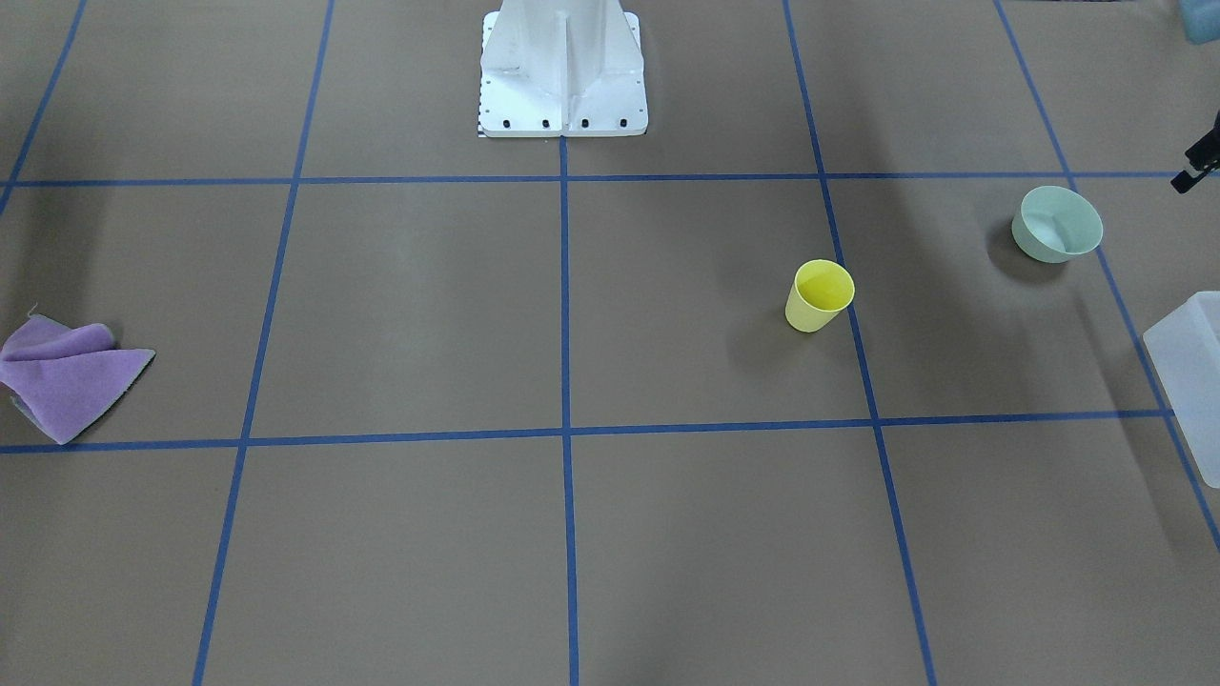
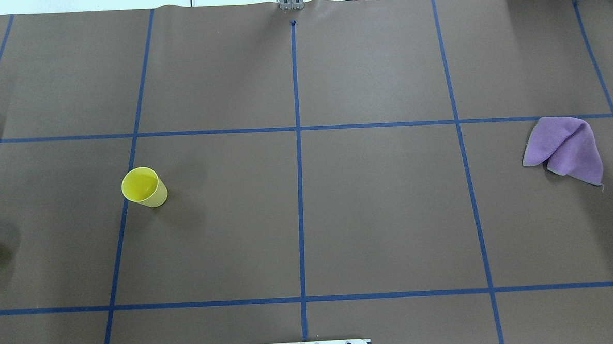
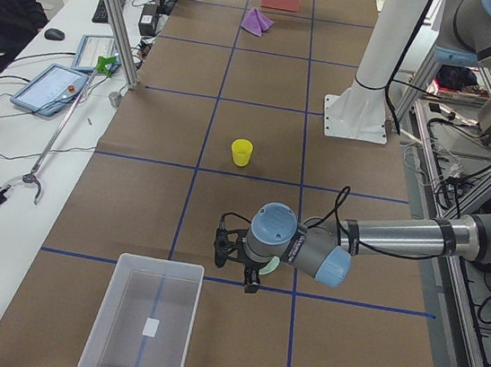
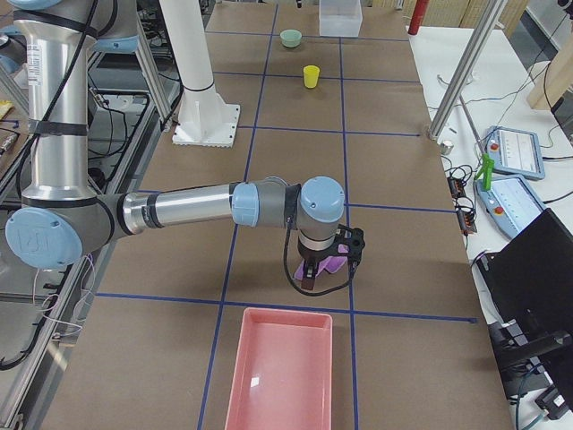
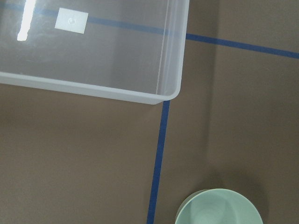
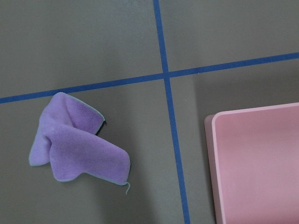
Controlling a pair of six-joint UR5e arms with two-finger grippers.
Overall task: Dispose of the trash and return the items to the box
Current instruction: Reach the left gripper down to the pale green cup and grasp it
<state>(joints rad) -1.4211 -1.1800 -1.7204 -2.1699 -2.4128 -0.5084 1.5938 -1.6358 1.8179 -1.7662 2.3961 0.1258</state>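
Note:
The translucent white box [image 3: 145,315] stands empty at the table's left end; its corner shows in the left wrist view [image 5: 93,51]. A pale green bowl [image 1: 1056,224] stands upright near it, partly in the left wrist view [image 5: 218,207]. A yellow cup [image 2: 143,187] stands upright further in. A crumpled purple cloth [image 2: 566,147] lies at the right end. My left gripper [image 3: 234,268] hovers over the bowl, and I cannot tell if it is open. My right gripper [image 4: 327,264] hovers over the cloth [image 6: 74,140], and I cannot tell its state either.
A pink tray [image 4: 282,372] lies empty at the table's right end, next to the cloth; its corner shows in the right wrist view [image 6: 257,163]. The robot's white base [image 1: 562,76] stands at the table's middle edge. Blue tape lines grid the brown table.

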